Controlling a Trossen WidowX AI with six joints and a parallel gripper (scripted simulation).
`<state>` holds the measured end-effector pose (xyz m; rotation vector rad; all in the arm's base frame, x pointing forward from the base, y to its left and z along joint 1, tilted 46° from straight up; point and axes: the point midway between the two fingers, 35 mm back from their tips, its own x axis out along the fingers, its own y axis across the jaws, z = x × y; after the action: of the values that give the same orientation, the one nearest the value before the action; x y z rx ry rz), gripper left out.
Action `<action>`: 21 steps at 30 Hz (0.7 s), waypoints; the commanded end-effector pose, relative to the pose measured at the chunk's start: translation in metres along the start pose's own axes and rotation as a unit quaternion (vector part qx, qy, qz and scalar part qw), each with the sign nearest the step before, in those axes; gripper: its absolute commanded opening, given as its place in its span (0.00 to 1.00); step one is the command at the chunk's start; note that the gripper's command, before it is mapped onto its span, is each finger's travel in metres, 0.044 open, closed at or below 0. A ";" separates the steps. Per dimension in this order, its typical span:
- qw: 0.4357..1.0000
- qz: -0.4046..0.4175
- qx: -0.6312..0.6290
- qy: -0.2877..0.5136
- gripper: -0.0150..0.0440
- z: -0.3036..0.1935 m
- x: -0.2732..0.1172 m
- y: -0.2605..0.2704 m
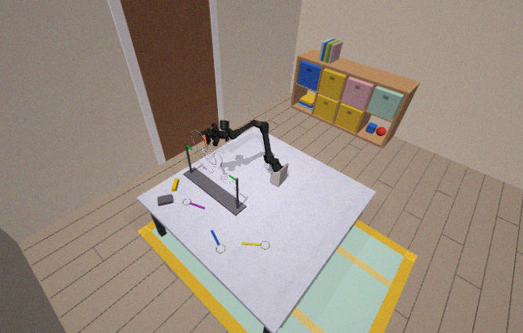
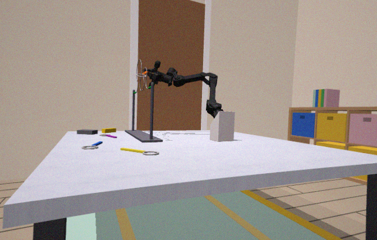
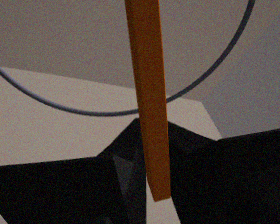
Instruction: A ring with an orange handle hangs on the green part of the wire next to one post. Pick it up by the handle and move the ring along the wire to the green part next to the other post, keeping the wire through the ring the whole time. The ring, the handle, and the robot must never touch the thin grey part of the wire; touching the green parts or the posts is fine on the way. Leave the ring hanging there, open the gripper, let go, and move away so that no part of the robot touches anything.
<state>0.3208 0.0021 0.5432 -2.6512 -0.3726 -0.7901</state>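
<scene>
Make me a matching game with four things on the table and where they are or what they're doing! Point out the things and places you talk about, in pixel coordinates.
1. orange handle (image 1: 205,139) (image 2: 145,72) (image 3: 150,90)
2. purple handle (image 1: 197,205) (image 2: 111,135)
3. dark grey block (image 1: 165,200) (image 2: 87,132)
4. two posts (image 1: 237,193) (image 2: 151,111)

A. lying on the table, joined to a ring
B. standing up on a long dark base
C. held in the gripper (image 1: 204,135) (image 2: 147,71) (image 3: 158,165)
D. lying near the small yellow block

Right pairs: 1-C, 2-A, 3-D, 4-B
</scene>
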 end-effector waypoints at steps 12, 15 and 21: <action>0.996 -0.044 -0.077 -0.008 0.00 0.000 0.001 -0.005; 0.995 -0.050 -0.088 -0.009 0.00 0.000 0.001 -0.005; 0.994 -0.054 -0.096 -0.010 0.00 0.000 0.001 -0.005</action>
<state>0.3196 0.0066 0.5447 -2.8221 -0.4607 -0.8622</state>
